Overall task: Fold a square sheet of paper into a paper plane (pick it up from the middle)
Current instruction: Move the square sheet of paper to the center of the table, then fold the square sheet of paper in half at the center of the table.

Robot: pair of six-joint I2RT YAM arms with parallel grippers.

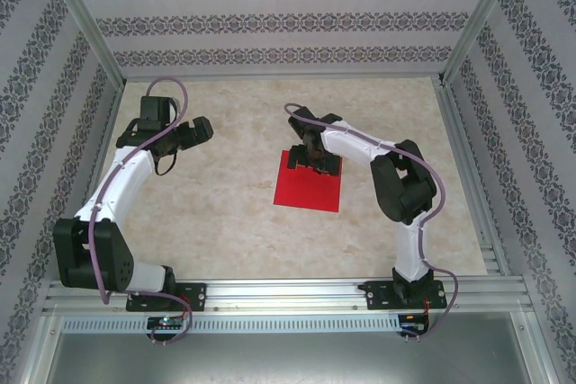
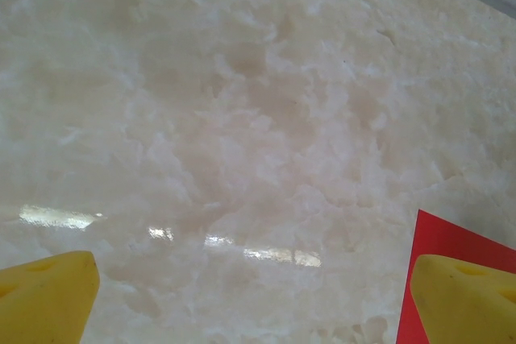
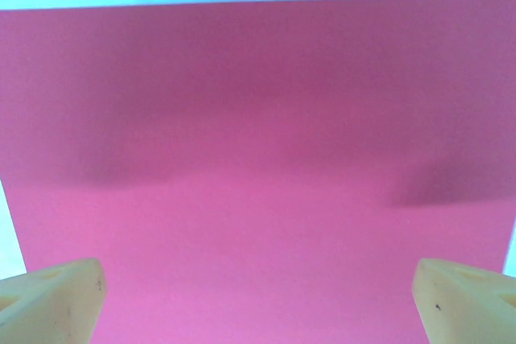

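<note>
The square sheet of paper (image 1: 309, 186) lies flat and red on the marble table, right of centre. My right gripper (image 1: 317, 161) hovers over its far edge, open, yellow fingertips (image 3: 55, 300) spread wide above the sheet (image 3: 258, 183) with nothing between them. My left gripper (image 1: 191, 132) is at the far left, well apart from the paper, also open. In the left wrist view its yellow fingers (image 2: 47, 296) frame bare table, and a red corner of the sheet (image 2: 451, 239) shows at the lower right. No paper plane is formed; the sheet is unfolded.
Aluminium frame posts (image 1: 79, 20) and patterned walls enclose the table (image 1: 225, 213) on three sides. A metal rail (image 1: 288, 294) runs along the near edge where both arm bases are bolted.
</note>
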